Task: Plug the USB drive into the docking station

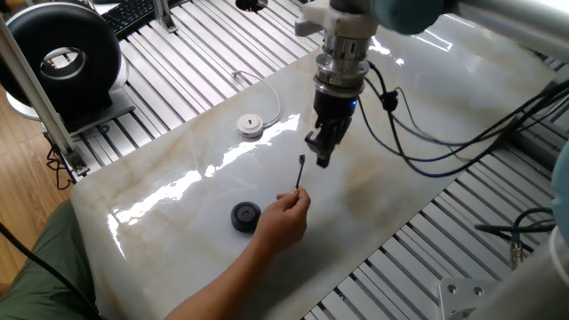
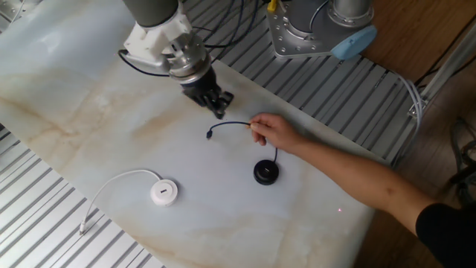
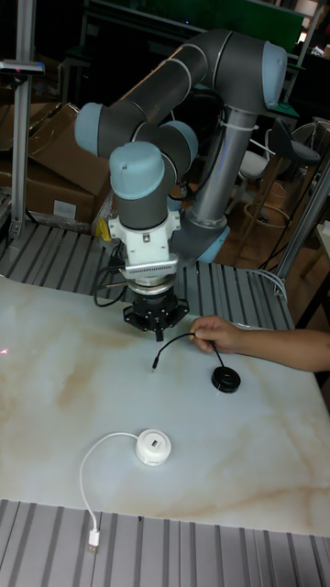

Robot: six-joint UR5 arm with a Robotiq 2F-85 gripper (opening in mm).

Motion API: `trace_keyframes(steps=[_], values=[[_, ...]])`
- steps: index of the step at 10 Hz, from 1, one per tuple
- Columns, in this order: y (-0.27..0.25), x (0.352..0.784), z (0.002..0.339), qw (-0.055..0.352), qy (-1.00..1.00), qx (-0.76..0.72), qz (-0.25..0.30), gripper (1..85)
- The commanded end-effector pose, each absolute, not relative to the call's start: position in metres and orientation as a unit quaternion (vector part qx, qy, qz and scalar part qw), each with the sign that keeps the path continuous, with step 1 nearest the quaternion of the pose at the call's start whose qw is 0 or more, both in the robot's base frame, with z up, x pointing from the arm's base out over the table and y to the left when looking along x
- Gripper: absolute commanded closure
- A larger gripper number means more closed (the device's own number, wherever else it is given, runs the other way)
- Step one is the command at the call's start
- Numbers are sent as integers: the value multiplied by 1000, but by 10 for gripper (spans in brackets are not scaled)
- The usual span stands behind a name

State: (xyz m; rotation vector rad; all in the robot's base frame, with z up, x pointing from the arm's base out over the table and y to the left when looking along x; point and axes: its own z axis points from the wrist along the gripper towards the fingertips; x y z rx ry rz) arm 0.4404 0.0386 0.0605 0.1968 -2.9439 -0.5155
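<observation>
Gripper beside the offered USB plug, nothing yet grasped.

The two-finger gripper point(image 1: 322, 153) hung just beside the small black USB drive plug point(image 1: 301, 162), which was raised off the marble table point(image 1: 178, 178) on its thin black cable point(image 2: 230, 124). A person's hand point(image 1: 286, 213) pinched that cable near the flat round black puck point(image 1: 245, 216). In the other fixed view the plug lay to the gripper's near side, its long axis following the cable towards the hand. The fingers held nothing; they were shut. The small round white docking station point(image 2: 163, 192) sat well apart.
</observation>
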Motion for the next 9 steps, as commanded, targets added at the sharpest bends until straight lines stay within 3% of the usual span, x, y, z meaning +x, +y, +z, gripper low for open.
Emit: trace_keyframes(steps=[1, 4, 9], values=[[70, 445, 67, 74, -973, 32, -217, 843], [83, 467, 56, 51, -978, 24, -202, 843], [55, 506, 59, 38, -992, 62, -107, 830]])
